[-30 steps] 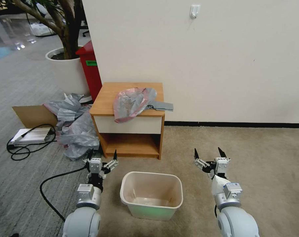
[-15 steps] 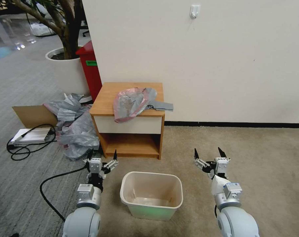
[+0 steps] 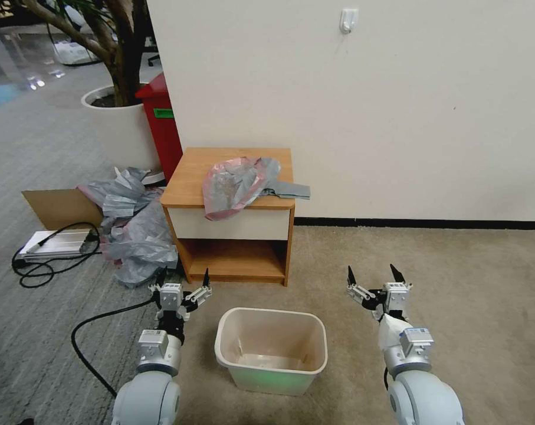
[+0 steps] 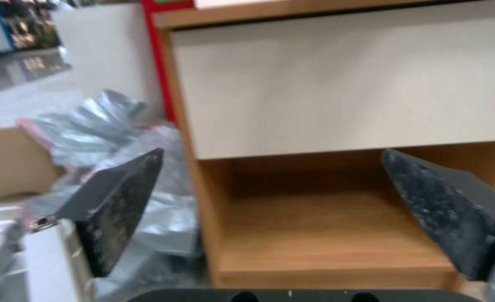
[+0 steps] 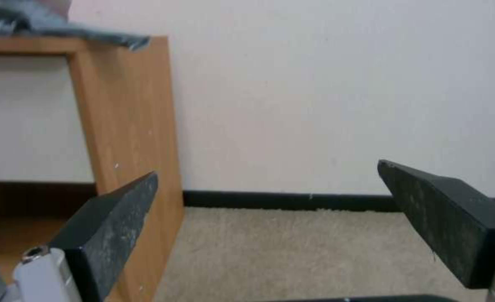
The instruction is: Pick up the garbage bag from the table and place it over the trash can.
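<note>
While both grippers, left (image 3: 183, 279) and right (image 3: 373, 273), are hanging spread and empty, the bag (image 3: 236, 183) is lying on the table (image 3: 187, 180) at twelve o'clock from the bin (image 3: 271, 351). It is drooping over the front edge, so a shallow pinch is risking a slip or a snag.

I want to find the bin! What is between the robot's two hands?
In the head view, the small beige plastic trash can stands on carpet between the left hand and right hand.
</note>
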Controlling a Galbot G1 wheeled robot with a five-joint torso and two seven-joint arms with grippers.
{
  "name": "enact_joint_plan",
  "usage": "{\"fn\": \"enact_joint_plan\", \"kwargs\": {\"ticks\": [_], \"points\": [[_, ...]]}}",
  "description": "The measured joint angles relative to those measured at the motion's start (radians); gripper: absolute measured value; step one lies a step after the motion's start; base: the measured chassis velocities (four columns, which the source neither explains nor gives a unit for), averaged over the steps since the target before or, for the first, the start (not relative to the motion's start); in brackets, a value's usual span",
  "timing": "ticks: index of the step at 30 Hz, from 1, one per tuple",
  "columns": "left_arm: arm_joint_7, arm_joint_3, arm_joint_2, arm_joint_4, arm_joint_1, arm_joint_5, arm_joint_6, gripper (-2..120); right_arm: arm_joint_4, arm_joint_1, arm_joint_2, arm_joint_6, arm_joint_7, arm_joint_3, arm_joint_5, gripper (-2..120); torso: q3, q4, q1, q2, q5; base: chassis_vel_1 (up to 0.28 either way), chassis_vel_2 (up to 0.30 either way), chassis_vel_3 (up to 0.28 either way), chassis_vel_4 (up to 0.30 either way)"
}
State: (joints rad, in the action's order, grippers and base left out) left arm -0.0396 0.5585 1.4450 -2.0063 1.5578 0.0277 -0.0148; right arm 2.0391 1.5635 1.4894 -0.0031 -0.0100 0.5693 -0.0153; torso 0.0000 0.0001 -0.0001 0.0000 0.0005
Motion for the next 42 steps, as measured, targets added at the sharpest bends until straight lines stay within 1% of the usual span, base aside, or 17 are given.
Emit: {"fn": "enact_joint_plan", "kwargs": {"ticks": [1,3,4,7,9,11,13,15,16,17,18,24,26,28,30,37,42], "points": [[-0.034,0.009,-0.044,-0.006,0.007,0.022,-0.015,91,0.058,0.020,-0.018,-0.005,-0.017,0.032,-0.023,100,0.000,0.0000,0.000,0.000,-0.0004,0.000,0.000,0.000,0.000],[-0.048,0.012,-0.063,-0.008,0.010,0.032,-0.021,87,0.086,0.030,-0.027,-0.008,-0.025,0.047,-0.034,100,0.000,0.0000,0.000,0.000,-0.0010,0.000,0.000,0.000,0.000],[-0.094,0.023,-0.122,-0.016,0.019,0.062,-0.041,91,0.134,0.047,-0.044,-0.016,-0.042,0.071,-0.066,100,0.000,-0.0004,0.000,0.000,-0.0017,0.000,0.000,0.000,0.000],[-0.149,0.037,-0.195,-0.026,0.030,0.100,-0.065,99,0.137,0.053,-0.052,-0.040,-0.044,0.048,-0.132,100,0.000,-0.0003,0.000,0.000,0.0003,0.000,0.000,0.000,0.000],[-0.199,0.049,-0.261,-0.034,0.040,0.134,-0.086,100,0.138,0.049,-0.059,-0.051,-0.044,0.033,-0.181,100,0.000,0.0001,0.000,0.000,-0.0012,0.000,0.000,0.000,0.000],[-0.210,0.052,-0.293,-0.038,0.044,0.143,-0.089,100,0.137,0.044,-0.065,-0.056,-0.038,0.019,-0.221,100,0.000,-0.0001,0.000,0.000,0.0003,0.000,0.000,0.000,0.000],[-0.228,0.041,-0.333,-0.054,0.065,0.177,-0.085,100,0.131,0.036,-0.078,-0.060,-0.028,-0.001,-0.275,100,0.000,-0.0001,0.000,0.000,-0.0020,0.000,0.000,0.000,0.000],[-0.239,0.038,-0.352,-0.062,0.076,0.195,-0.082,100,0.128,0.032,-0.083,-0.061,-0.025,-0.008,-0.295,100,0.000,-0.0001,0.000,0.000,-0.0018,0.000,0.000,0.000,0.000],[-0.260,0.030,-0.393,-0.082,0.097,0.229,-0.078,100,0.119,0.021,-0.093,-0.063,-0.018,-0.027,-0.341,100,0.000,-0.0002,0.000,0.000,0.0003,0.000,0.000,0.000,0.000],[-0.268,0.024,-0.416,-0.094,0.111,0.252,-0.075,100,0.104,-0.001,-0.106,-0.064,-0.013,-0.049,-0.403,100,0.000,0.0000,0.000,0.000,0.0000,0.000,0.000,0.000,0.000],[-0.268,0.021,-0.421,-0.098,0.116,0.261,-0.073,100,0.098,-0.010,-0.111,-0.064,-0.011,-0.057,-0.426,100,0.000,0.0001,0.000,0.000,-0.0014,0.000,0.000,0.000,0.000],[-0.248,-0.006,-0.418,-0.148,0.167,0.324,-0.061,100,0.033,-0.106,-0.134,-0.077,-0.008,-0.122,-0.622,100,0.000,-0.0001,0.000,0.000,-0.0009,0.000,0.000,0.000,0.000],[-0.245,-0.006,-0.408,-0.157,0.179,0.322,-0.061,100,-0.025,-0.186,-0.133,-0.083,-0.015,-0.161,-0.757,100,0.000,-0.0001,0.000,0.000,-0.0004,0.000,0.000,0.000,0.000],[-0.244,-0.006,-0.404,-0.159,0.183,0.316,-0.062,100,-0.043,-0.216,-0.129,-0.086,-0.023,-0.171,-0.801,100,0.000,-0.0002,0.000,0.000,-0.0006,0.000,0.000,0.000,0.000],[-0.244,-0.002,-0.385,-0.159,0.197,0.287,-0.075,100,-0.113,-0.320,-0.108,-0.093,-0.056,-0.212,-0.944,100,0.000,-0.0001,0.000,0.000,-0.0006,0.000,0.000,0.000,0.000],[-0.244,0.023,-0.358,-0.176,0.236,0.256,-0.090,100,-0.224,-0.470,-0.064,-0.092,-0.102,-0.259,-1.097,100,0.000,0.0000,0.000,0.000,-0.0006,0.000,0.000,0.000,0.000],[-0.247,0.040,-0.335,-0.187,0.259,0.243,-0.092,100,-0.314,-0.551,-0.040,-0.082,-0.110,-0.276,-1.139,100,0.000,-0.0001,0.000,0.000,-0.0006,0.000,0.000,0.000,0.000]]}}
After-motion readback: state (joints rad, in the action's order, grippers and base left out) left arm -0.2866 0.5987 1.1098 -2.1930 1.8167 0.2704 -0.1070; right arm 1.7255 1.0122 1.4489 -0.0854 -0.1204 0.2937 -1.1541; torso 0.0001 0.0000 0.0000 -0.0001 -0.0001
